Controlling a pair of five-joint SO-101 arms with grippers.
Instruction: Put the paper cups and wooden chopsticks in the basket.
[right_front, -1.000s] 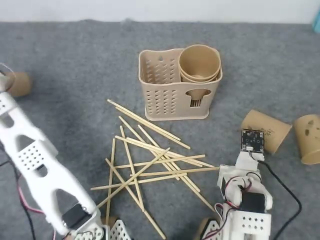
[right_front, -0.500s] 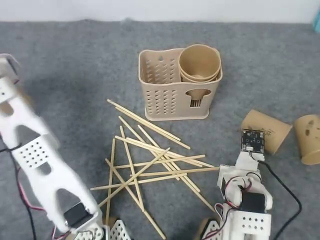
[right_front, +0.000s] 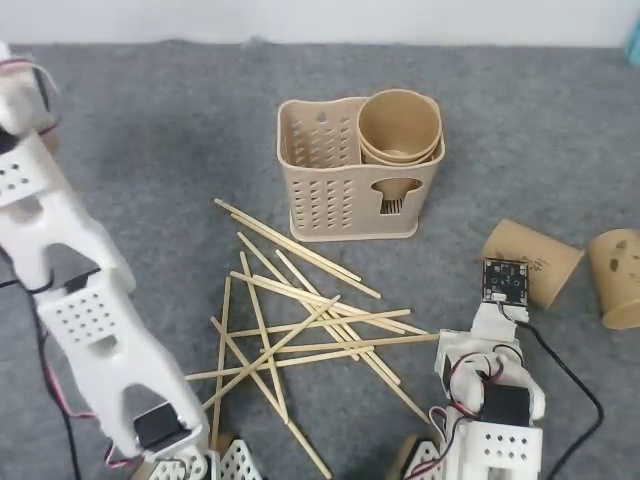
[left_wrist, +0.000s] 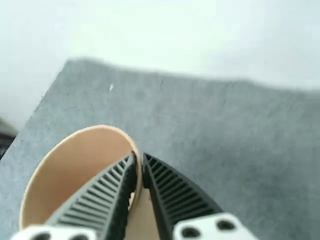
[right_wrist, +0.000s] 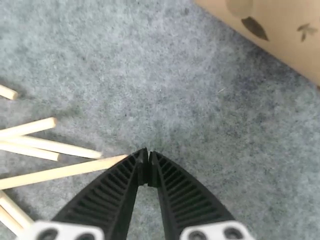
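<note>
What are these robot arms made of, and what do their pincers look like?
Both arms are chunky white plastic: the left arm has panels dotted with holes, the right arm carries a small black circuit board and a black cable. The left gripper and right gripper have black, ridged, tapering fingers.

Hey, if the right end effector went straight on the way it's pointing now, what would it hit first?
Probably the grey mat just beyond the shut right end effector. The fallen paper cup lies farther off, to one side of that line.
</note>
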